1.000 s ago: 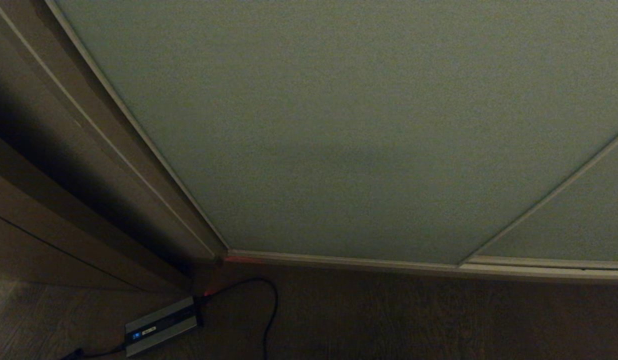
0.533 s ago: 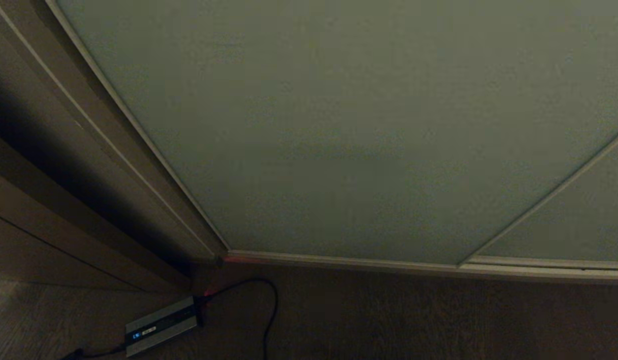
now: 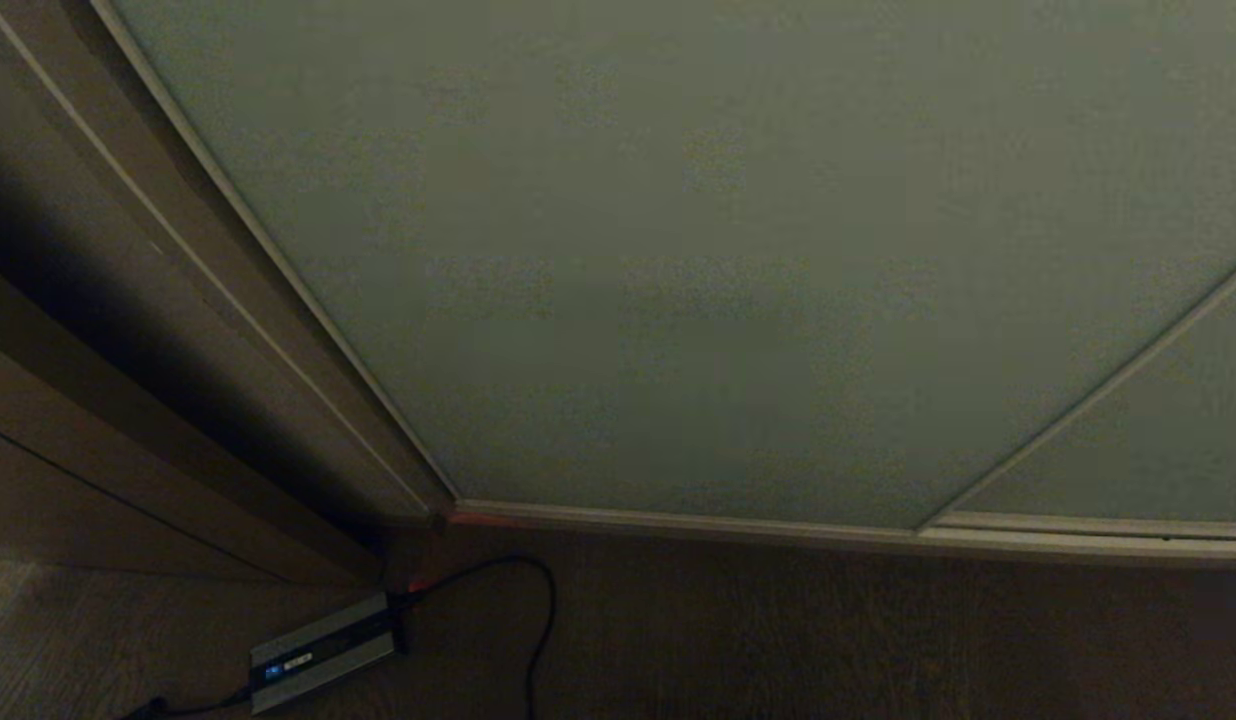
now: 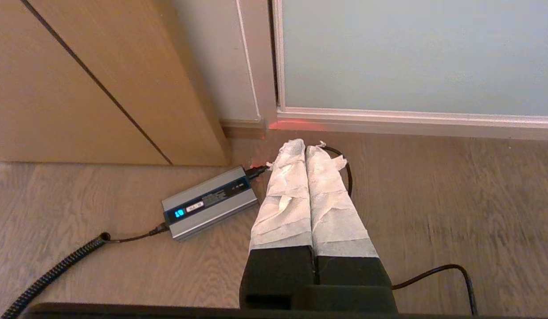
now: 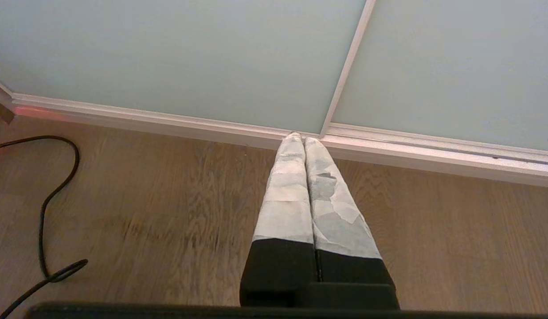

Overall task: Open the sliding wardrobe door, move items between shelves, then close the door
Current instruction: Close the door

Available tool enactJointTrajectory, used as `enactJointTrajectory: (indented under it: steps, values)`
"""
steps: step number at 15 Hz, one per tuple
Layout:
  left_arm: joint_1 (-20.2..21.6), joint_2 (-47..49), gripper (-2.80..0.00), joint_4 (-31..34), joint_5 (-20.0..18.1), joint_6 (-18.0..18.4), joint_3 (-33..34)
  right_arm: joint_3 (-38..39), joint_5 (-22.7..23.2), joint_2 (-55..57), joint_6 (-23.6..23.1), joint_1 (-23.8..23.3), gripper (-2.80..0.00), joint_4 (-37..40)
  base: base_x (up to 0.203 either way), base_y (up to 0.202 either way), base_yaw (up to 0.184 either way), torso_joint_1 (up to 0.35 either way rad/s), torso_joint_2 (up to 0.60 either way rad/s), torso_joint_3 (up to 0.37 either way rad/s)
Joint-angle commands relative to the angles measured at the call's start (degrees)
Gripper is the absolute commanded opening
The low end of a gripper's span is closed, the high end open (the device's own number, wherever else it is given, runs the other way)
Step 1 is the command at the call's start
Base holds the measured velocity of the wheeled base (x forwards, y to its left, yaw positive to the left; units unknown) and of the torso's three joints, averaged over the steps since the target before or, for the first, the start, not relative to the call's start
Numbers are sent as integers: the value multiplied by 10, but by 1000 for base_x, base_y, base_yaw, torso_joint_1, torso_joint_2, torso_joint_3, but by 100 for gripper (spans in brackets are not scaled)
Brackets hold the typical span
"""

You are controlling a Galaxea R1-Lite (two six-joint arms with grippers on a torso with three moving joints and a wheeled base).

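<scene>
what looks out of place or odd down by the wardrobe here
Only floor clutter: a grey power brick with a lit display lies on the wood floor by the door's corner, its black cable looping loosely. The sliding wardrobe door is shut and looks undamaged.

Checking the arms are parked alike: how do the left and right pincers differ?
The left pincer hangs over the grey power brick and its black cable; the right pincer hangs over bare wooden floor near the sliding wardrobe door. Both are shut, empty and wrapped in white tape.
</scene>
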Motion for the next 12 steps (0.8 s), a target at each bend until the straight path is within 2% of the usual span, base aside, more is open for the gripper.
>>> enactJointTrajectory:
  steps: [1, 5, 8, 10, 12]
  values:
    - [0, -1, -280, -1, 0, 0, 0, 2, 1, 1, 0, 0, -280, 1, 0, 0, 0, 0, 0, 0]
    - [0, -1, -280, 0, 0, 0, 0, 2, 1, 1, 0, 0, -280, 1, 0, 0, 0, 0, 0, 0]
    - [1, 0, -280, -2, 0, 14, -2, 2, 1, 1, 0, 0, -280, 1, 0, 0, 0, 0, 0, 0]
    - [0, 0, -280, -25, 3, 23, -47, 2, 1, 1, 0, 0, -280, 1, 0, 0, 0, 0, 0, 0]
    - [0, 7, -280, -37, 4, 28, -149, 2, 1, 1, 0, 0, -280, 1, 0, 0, 0, 0, 0, 0]
